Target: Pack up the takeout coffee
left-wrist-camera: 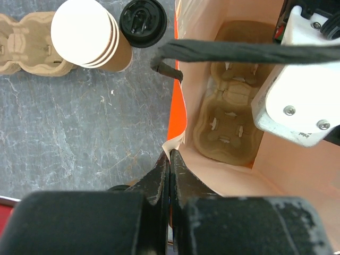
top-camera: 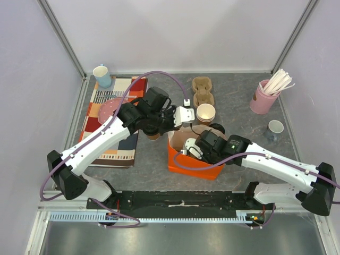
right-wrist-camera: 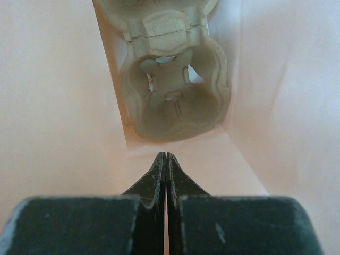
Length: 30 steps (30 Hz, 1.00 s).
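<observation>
1. At 1 o'clock from the orange paper bag [top-camera: 192, 168], outside it, I see a loose round black plastic lid [left-wrist-camera: 142, 16]. It lies on the grey stone-look table [top-camera: 239, 114], just beside a stack of lidless brown paper cups [left-wrist-camera: 87, 34].
2. My left gripper [left-wrist-camera: 170, 159] pinches the bag's rim on its 10 o'clock side.
3. My right gripper [right-wrist-camera: 166, 159] hangs inside the bag, fingers pressed together on nothing, above a beige moulded-pulp cup carrier [right-wrist-camera: 175, 90] on the bottom.
</observation>
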Motion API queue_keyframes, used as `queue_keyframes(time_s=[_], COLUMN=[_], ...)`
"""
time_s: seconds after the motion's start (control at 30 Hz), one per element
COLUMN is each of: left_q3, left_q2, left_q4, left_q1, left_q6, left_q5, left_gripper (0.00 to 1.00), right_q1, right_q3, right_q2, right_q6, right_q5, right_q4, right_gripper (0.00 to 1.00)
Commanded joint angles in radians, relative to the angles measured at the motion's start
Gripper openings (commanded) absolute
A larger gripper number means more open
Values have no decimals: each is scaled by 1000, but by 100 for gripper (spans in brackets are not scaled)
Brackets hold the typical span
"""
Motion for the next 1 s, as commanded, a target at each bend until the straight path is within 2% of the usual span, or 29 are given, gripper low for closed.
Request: queue_keyframes(time_s=[0.0,0.2,0.37,0.47,0.7,0.87,0.97], left_q3=[39,21,19,9,70,-14,-74], left_q2=[-14,-54,-89,-88,-77,-183,-264], left_q4=[-73,-100,-158,-178,-155,-62,-9], left_q1=[1,-10,-51,-65,-71,-68,-68], left_q6=[32,9,-14,-44,-104,-162,-187], left_q5=[-12,-54,-143,-146,-163,-252,-261], left_gripper=[2,2,2,2,2,2,2], right_q1=[8,33,63,63,63,65,66], right_q3=[-10,-30,-91,-87,70,148,220], right_q2=[2,-13,-99,-79,43,111,110], right_q6=[16,15,8,13,36,56,140], right_q5=[19,18,21,31,42,5,10], right_q4=[6,15,6,-3,-9,-3,4], right_gripper=[0,0,0,0,0,0,0])
